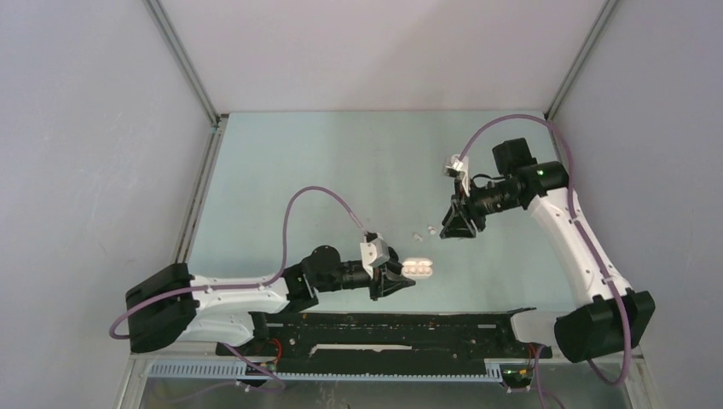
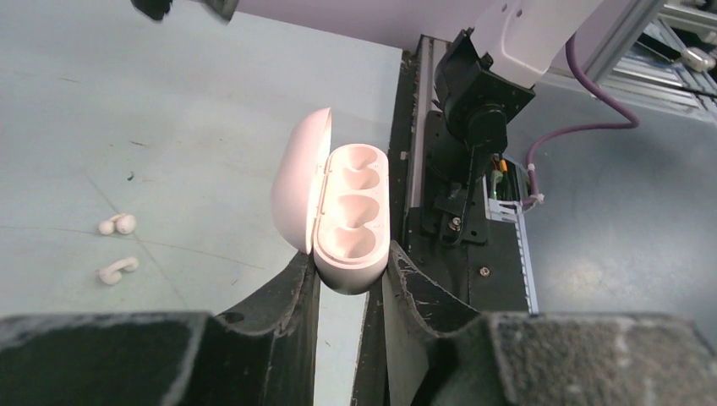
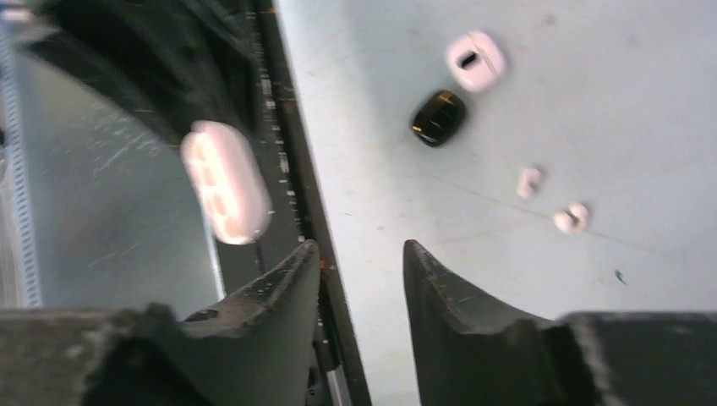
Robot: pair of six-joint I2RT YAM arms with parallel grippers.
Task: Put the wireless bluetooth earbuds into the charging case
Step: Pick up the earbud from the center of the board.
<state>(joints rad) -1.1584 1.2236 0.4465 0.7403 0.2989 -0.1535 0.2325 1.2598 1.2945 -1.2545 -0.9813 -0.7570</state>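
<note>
The worktop [image 1: 341,170] is the biggest thing in front of me, pale and smooth, so small hard parts will skate on it if I nudge them. My left jaws are pinching the charging case [image 1: 419,268] by the end of its lower shell, near the front edge and about mid-width. Its lid stands open and both wells show empty. The case looks like rigid, glossy, light plastic. I judge the hinge its weak point, so holding the base and leaving the lid free seems right. My right jaws are spread with nothing between them, hanging over the worktop a little farther back and to the right of the case. My right wrist view also shows a white pod [image 3: 476,61] and a black pod [image 3: 438,117] lying close together. They may be other cases, but I cannot tell. Smallest are the left earbud [image 1: 416,232] and the right earbud [image 1: 431,228], both white, lying loose near each other just beyond the case and just left of my right jaws. I expect them to be almost weightless, hard and slick, likely to squirt out or roll under a careless squeeze. I would close gently across the bulkier body of one, low to the worktop, leaving its stem end free to drop into a well.
</note>
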